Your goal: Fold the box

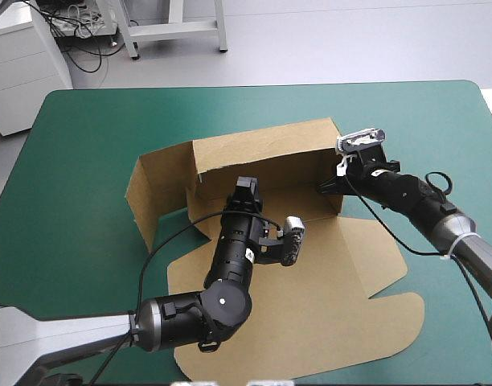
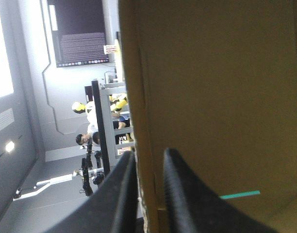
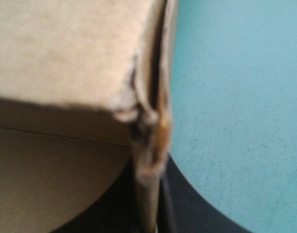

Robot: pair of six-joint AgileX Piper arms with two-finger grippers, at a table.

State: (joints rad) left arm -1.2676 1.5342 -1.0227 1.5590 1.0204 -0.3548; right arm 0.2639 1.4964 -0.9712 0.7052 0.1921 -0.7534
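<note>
The brown box [image 1: 262,153] lies mid-table with its far wall raised. A side flap [image 1: 149,189] stands at its left end and the lid [image 1: 334,281] lies flat toward the near edge. My left gripper [image 1: 246,189] reaches the inner wall near the middle. In the left wrist view the gripper [image 2: 148,158] is all but shut, with an upright edge of the box [image 2: 226,97] between the black fingers. My right gripper [image 1: 328,188] is at the wall's right end. In the right wrist view the gripper [image 3: 149,187] pinches a layered corner of the box [image 3: 66,48].
The teal-green cover [image 1: 85,129] shows bare to the left, right and beyond the box, and beside the held corner [image 3: 236,97]. The flat lid covers most of the near middle of the table.
</note>
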